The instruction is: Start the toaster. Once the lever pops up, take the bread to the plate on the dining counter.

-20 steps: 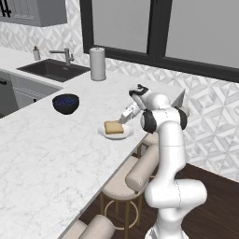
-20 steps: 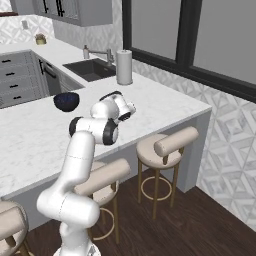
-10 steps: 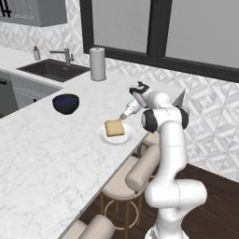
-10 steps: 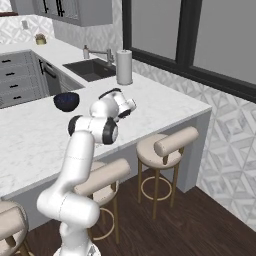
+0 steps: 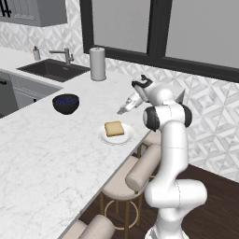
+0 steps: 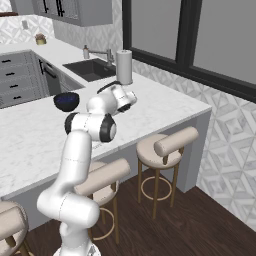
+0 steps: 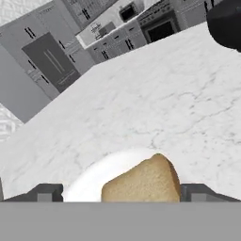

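Left base view: small square tan slice of bread with orange-brown crust point(image 5: 114, 128) lies flat on the small round white plate point(image 5: 103, 137), near the overhanging edge of the wide white marble-look dining counter point(image 5: 46, 163). The two-finger gripper point(image 5: 124, 110) hangs just above and behind the slice, apart from it; dark blue bowl point(image 5: 65, 103) sits well apart to the left, white paper-towel roll point(image 5: 97, 64) further back. Right base view: the arm's elbow blocks plate and slice; the gripper's tips are hidden, so placement can't be checked from here, though the bowl point(image 6: 66, 101) and roll point(image 6: 124, 66) show. Hand view: bread point(image 7: 142, 184) sits off-centre on the plate point(image 7: 87, 183), between the two dark fingertips point(image 7: 44, 193), which stand wide apart and hold nothing. Delivery looks done. Risk: a low or sideways withdrawal could clip the slice and nudge the plate toward the edge.
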Tool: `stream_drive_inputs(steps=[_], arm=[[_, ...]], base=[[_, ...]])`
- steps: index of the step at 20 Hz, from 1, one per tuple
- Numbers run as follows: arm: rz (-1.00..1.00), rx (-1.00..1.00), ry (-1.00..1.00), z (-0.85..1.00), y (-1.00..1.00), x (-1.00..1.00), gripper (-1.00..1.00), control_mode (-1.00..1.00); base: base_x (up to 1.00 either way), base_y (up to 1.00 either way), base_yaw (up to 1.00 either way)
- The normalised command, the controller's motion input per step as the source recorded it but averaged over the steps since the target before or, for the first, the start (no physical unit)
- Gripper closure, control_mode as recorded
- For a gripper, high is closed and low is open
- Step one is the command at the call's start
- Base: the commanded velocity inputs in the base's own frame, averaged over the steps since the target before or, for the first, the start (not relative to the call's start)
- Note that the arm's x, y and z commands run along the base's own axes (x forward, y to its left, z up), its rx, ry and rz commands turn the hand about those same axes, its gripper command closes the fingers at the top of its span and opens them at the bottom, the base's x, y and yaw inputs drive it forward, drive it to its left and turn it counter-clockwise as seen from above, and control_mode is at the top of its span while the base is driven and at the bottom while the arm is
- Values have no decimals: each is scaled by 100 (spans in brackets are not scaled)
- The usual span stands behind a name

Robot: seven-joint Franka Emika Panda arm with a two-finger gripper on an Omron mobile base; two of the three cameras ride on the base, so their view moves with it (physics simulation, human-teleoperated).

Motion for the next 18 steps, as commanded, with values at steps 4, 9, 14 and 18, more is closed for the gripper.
stream_drive_inputs(steps=[4, 9, 14, 18], arm=[[-3, 7, -32, 66, 0, -41, -100, -100], [-7, 1, -52, 39, 1, -90, -100, -100], [-9, -6, -59, 3, 20, -100, -100, -100], [-1, -18, -54, 9, 31, -100, -100, -100]], base=[[0, 0, 0], [0, 0, 0], [0, 0, 0], [0, 0, 0]])
